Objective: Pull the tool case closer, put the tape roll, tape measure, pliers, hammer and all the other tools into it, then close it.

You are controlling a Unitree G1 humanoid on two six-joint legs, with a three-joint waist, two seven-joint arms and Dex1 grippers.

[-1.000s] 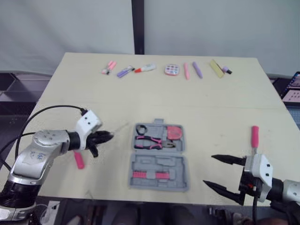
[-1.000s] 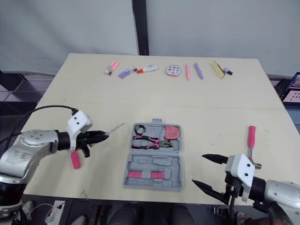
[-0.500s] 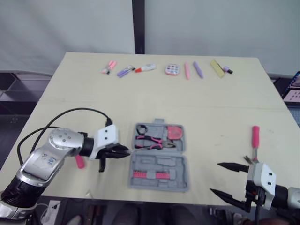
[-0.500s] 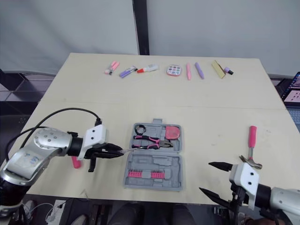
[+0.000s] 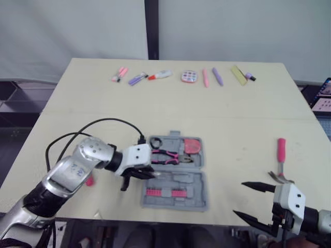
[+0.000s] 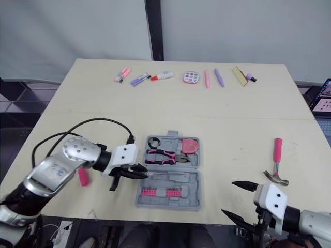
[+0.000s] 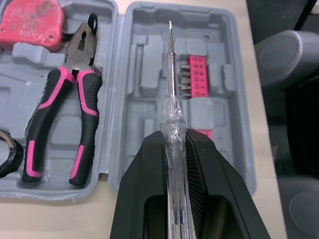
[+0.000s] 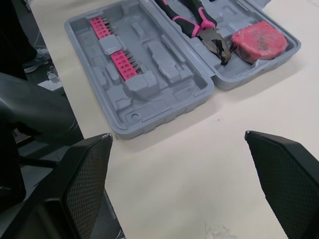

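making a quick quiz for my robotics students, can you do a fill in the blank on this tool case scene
1. The left pincer is shut on a clear-handled screwdriver whose tip hangs over the ____ tool case.
2. The pliers, lying in the case beside the red tape measure, have handles of black and ____.
3. The hammer lies on the table, ____ the case, near the right pincer.

Missing words: open; pink; outside
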